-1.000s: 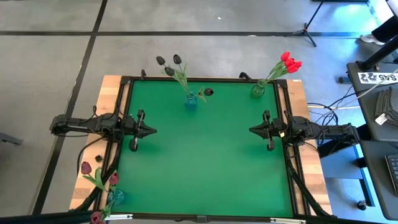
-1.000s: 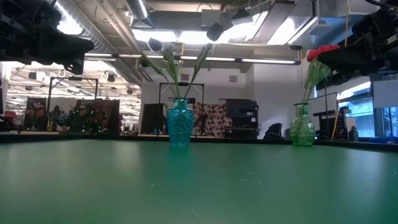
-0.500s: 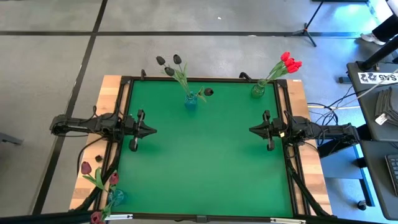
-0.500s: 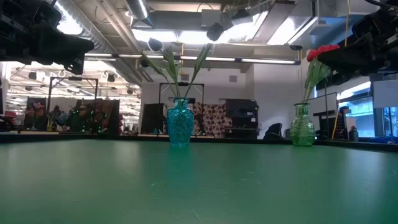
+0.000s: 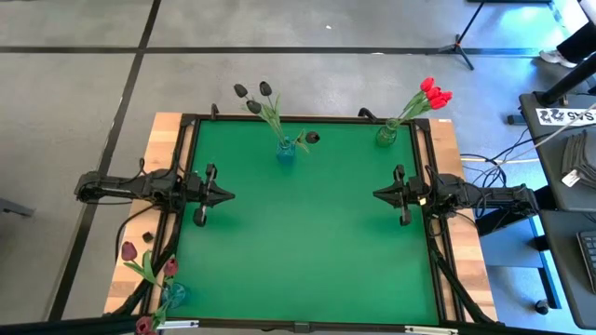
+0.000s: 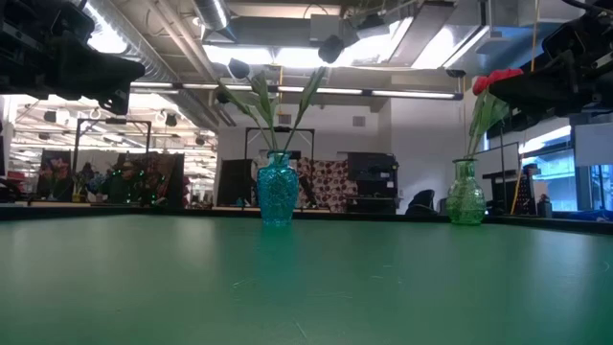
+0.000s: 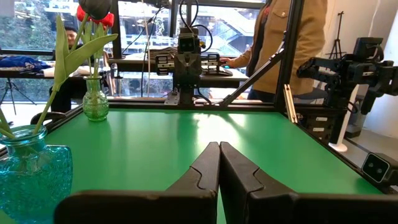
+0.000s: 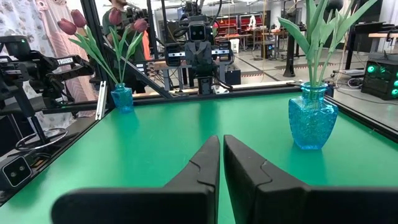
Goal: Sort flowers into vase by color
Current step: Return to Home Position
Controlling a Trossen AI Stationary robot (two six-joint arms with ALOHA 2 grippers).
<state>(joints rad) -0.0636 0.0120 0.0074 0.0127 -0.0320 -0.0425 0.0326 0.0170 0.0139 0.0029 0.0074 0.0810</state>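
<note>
Three vases hold the tulips. A blue vase [image 5: 285, 151] at the mat's far edge carries black tulips [image 5: 253, 96]; one black head [image 5: 312, 137] shows low beside it. A green vase [image 5: 386, 135] at the far right corner holds red tulips [image 5: 432, 93]. A small blue vase [image 5: 173, 294] on the mat's near-left corner holds maroon tulips [image 5: 129, 250]. All stems stand inside the vase necks. My left gripper [image 5: 231, 195] hovers shut at the mat's left side, my right gripper [image 5: 375, 194] shut at its right side. Both point at each other and touch nothing.
The green mat [image 5: 307, 242] lies bare between the grippers and toward the near edge. A black frame rail [image 5: 436, 233] borders it. A person in a tan jacket [image 7: 292, 37] stands beyond the table's right side. Cables and equipment [image 5: 568, 121] sit right of the table.
</note>
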